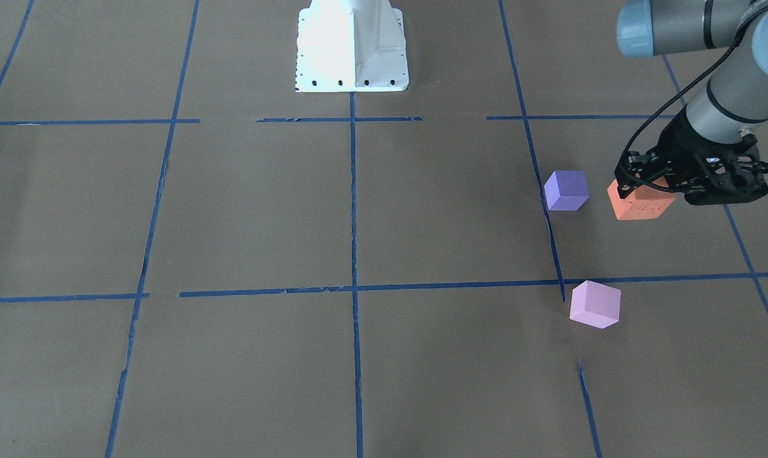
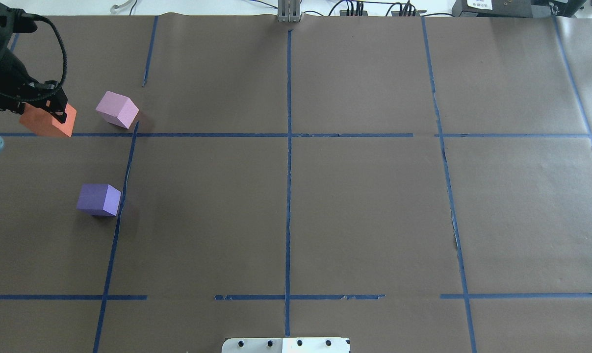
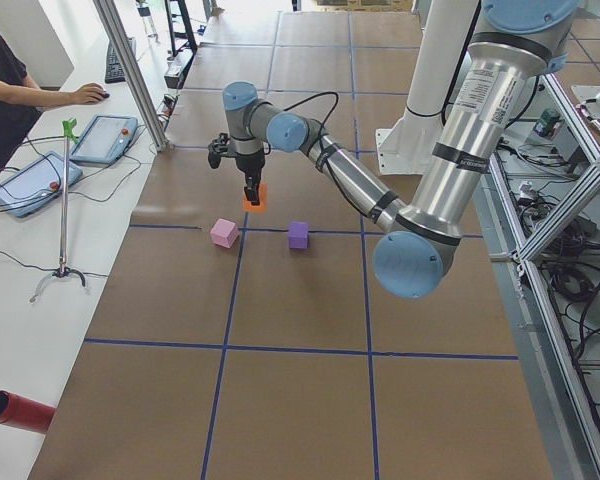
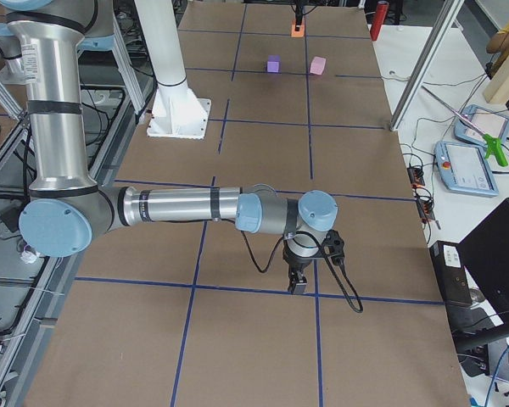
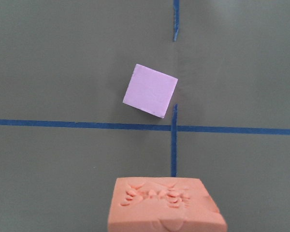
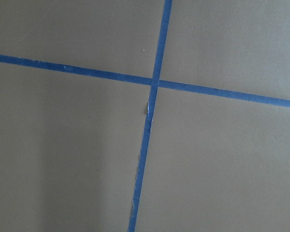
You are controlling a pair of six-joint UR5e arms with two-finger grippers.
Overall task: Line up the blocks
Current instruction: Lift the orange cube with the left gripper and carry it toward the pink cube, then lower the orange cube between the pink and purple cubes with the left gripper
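Observation:
My left gripper [image 1: 644, 189] is shut on the orange block [image 1: 638, 205], well above the table. The gripper [image 2: 44, 110] and the orange block [image 2: 45, 122] sit at the far left of the overhead view. The orange block fills the bottom of the left wrist view [image 5: 164, 205], its top face dented. The pale pink block [image 2: 117, 109] lies just to its right, apart [image 5: 150, 90]. The dark purple block [image 2: 98, 199] lies nearer the robot base [image 1: 566, 189]. My right gripper [image 4: 297, 284] shows only in the exterior right view, over bare table far from the blocks; I cannot tell its state.
Blue tape lines [image 2: 288, 135] grid the brown table. The white robot base [image 1: 352, 44] stands at the robot-side edge. A red cylinder [image 3: 15, 412] lies off the table's left end. A seated operator [image 3: 5, 90] and tablets are beside that end.

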